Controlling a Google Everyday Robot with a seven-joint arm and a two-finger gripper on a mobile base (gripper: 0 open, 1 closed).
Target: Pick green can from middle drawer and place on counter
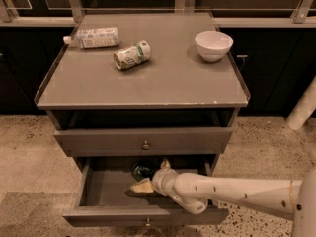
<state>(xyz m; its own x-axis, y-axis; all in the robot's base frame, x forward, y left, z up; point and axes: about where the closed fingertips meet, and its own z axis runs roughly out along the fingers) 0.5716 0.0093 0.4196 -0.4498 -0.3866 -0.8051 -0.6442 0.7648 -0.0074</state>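
Observation:
The middle drawer (103, 215) is pulled open at the bottom of the cabinet. The green can (141, 171) lies at the back of it, dark and partly shadowed by the drawer above. My gripper (152, 176) reaches in from the right on a white arm. It is open, with one cream finger (141, 185) in front of the can and the other (165, 163) to the can's right. The can rests on the drawer floor between them. The counter (168, 78) is the flat grey top of the cabinet.
A white-labelled plastic bottle (94, 37) and a paler cream-and-green can (131, 55) lie on the counter's back left. A white bowl (213, 45) stands at its back right. The upper knobbed drawer (143, 141) is closed. A white pole (302, 107) leans at the right.

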